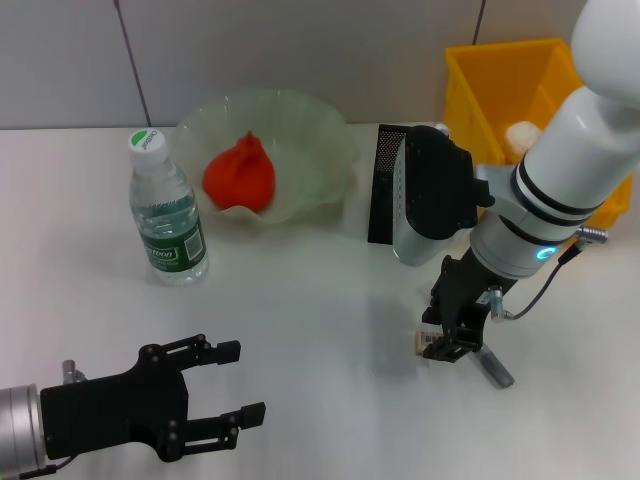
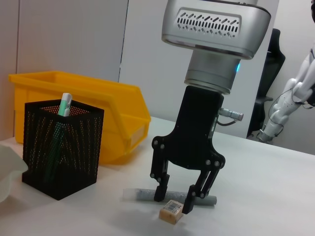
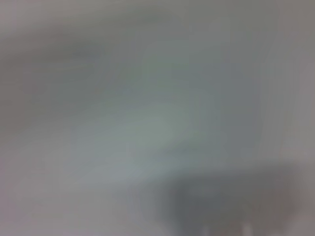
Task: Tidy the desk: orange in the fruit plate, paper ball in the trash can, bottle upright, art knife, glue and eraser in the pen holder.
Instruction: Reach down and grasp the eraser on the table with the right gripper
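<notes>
Orange: the orange lies in the fruit plate, upper centre of the head view; done.
Bottle: the bottle stands upright at left of centre; done.
Paper ball: a pale lump sits in the yellow trash can, upper right; probably the paper ball, though it is half hidden by the arm.
Pen holder: the black mesh pen holder already holds a green-capped stick, likely the glue.
Art knife: the grey art knife lies flat on the desk, lower right of the head view; left to do.
Eraser: the eraser lies just beside it; left to do.
Right gripper: the right gripper is down over the eraser, fingers part-open astride it, not closed.
Left gripper: the left gripper is idle at lower left, fingers spread wide, empty.
</notes>
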Action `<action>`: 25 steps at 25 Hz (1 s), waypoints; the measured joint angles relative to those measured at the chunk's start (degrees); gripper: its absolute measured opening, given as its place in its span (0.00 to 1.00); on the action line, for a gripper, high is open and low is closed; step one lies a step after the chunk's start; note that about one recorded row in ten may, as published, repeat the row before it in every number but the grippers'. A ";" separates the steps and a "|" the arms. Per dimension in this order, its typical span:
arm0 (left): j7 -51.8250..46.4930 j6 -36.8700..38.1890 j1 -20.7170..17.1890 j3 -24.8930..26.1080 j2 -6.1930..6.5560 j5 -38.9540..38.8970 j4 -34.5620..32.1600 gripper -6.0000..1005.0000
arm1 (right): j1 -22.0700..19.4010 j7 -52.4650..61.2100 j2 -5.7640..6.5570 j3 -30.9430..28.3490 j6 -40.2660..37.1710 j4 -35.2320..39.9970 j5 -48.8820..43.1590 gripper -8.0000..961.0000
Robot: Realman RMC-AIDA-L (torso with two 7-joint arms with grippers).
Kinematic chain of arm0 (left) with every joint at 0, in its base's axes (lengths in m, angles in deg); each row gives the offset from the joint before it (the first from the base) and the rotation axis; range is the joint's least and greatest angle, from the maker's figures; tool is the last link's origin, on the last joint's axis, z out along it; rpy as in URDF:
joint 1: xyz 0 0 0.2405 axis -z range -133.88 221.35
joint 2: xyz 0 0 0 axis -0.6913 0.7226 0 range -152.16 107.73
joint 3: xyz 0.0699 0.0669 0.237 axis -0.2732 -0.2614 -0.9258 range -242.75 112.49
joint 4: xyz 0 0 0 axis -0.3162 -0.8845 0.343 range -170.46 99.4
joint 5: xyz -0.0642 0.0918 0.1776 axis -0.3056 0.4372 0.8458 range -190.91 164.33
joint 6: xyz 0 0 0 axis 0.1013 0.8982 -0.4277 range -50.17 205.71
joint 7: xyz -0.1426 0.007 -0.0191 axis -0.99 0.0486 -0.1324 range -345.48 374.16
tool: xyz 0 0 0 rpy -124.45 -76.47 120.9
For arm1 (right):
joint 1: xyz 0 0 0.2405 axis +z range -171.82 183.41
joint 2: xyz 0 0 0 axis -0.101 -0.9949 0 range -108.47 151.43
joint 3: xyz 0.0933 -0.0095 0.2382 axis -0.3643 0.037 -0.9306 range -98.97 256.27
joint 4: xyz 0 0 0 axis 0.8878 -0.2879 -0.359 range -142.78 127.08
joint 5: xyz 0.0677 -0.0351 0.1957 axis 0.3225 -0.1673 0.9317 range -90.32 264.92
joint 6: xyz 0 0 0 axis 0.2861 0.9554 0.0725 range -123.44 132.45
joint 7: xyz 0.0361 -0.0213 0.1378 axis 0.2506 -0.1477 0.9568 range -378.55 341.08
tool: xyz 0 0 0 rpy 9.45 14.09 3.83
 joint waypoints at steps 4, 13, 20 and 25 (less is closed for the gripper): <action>0.00 0.00 0.00 0.00 0.00 -0.03 0.00 0.78 | 0.09 -0.01 0.00 0.07 0.26 -0.24 0.00 0.46; 0.00 0.00 0.00 0.06 0.00 -0.09 0.00 0.79 | 0.19 -0.32 0.00 0.08 0.62 -0.66 0.02 0.44; 0.00 0.01 0.12 0.09 0.00 -0.09 -0.06 0.78 | 0.45 -0.68 -0.06 1.68 1.68 -2.07 1.18 0.43; -0.01 0.01 0.23 0.09 0.00 -0.08 -0.11 0.79 | 0.45 -0.67 -0.09 2.17 2.11 -2.09 1.30 0.42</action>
